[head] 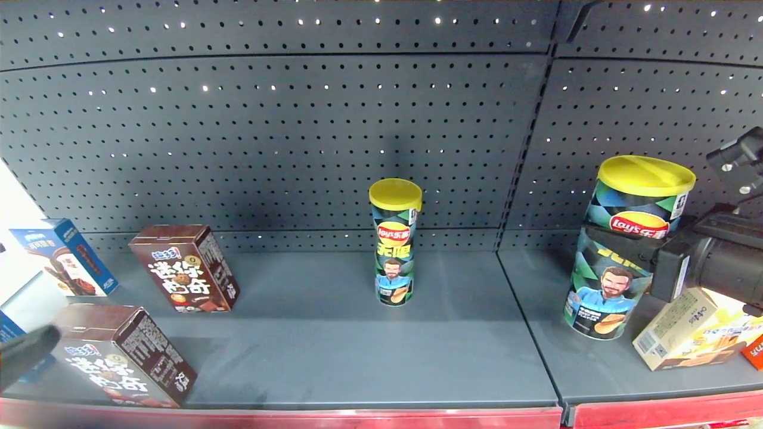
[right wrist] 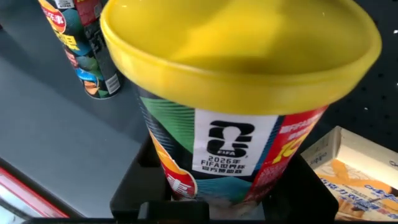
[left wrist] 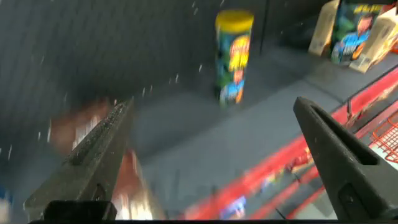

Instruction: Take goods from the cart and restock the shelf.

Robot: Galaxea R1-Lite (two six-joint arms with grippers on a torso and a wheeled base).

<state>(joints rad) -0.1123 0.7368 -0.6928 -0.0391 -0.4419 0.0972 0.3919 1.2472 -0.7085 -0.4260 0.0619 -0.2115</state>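
A tall chip can with a yellow lid (head: 394, 241) stands upright in the middle of the grey shelf (head: 334, 345); it also appears in the left wrist view (left wrist: 233, 56) and the right wrist view (right wrist: 81, 43). A second, similar chip can (head: 632, 196) is at the right, slightly tilted, its base at or just above the shelf. My right gripper (head: 620, 250) is shut on its middle from the right; the can's lid (right wrist: 236, 56) is close up in the right wrist view. My left gripper (left wrist: 212, 106) hangs open and empty at the shelf's front left (head: 27, 351).
Two brown cookie boxes (head: 185, 268) (head: 125, 363) and a blue box (head: 62, 256) stand at the left. A cream and yellow box (head: 691, 330) lies right of the held can. A perforated panel (head: 268, 137) backs the shelf; a red strip (head: 280, 417) runs along its front edge.
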